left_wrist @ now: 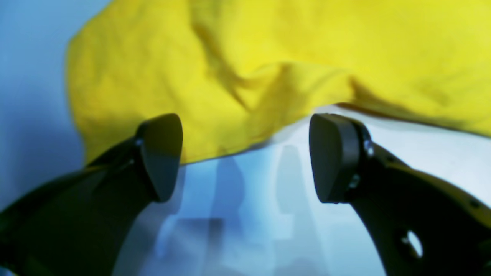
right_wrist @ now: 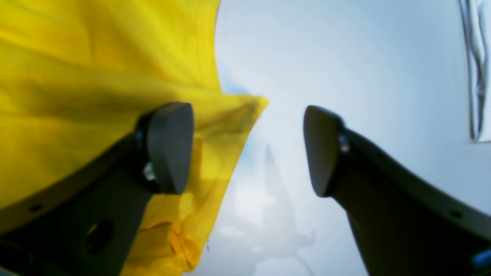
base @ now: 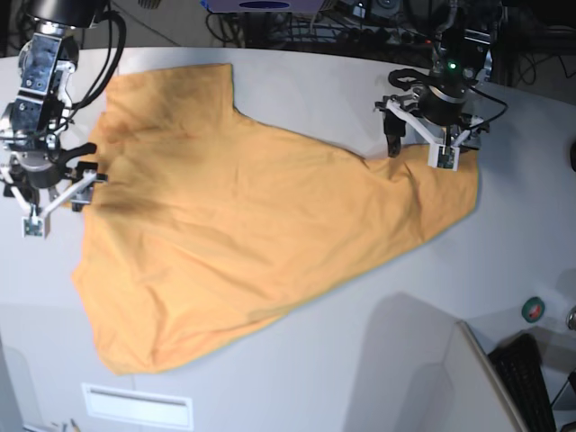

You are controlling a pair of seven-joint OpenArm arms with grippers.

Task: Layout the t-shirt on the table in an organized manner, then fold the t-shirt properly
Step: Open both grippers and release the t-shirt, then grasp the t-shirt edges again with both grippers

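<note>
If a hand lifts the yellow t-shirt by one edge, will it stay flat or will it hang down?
The t-shirt will probably droop: its cloth already lies in soft folds and wrinkles. It looks thin and light, so lifting should be easy. On the smooth table it would likely bunch when pushed rather than slide as one piece.

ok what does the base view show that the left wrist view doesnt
Only the base view shows the whole t-shirt spread out, the right gripper at its far-left edge, a keyboard and the cables behind the table. Only the left wrist view shows the gap between the left gripper pads, open with nothing in it. Both show yellow cloth on the pale table.
</note>
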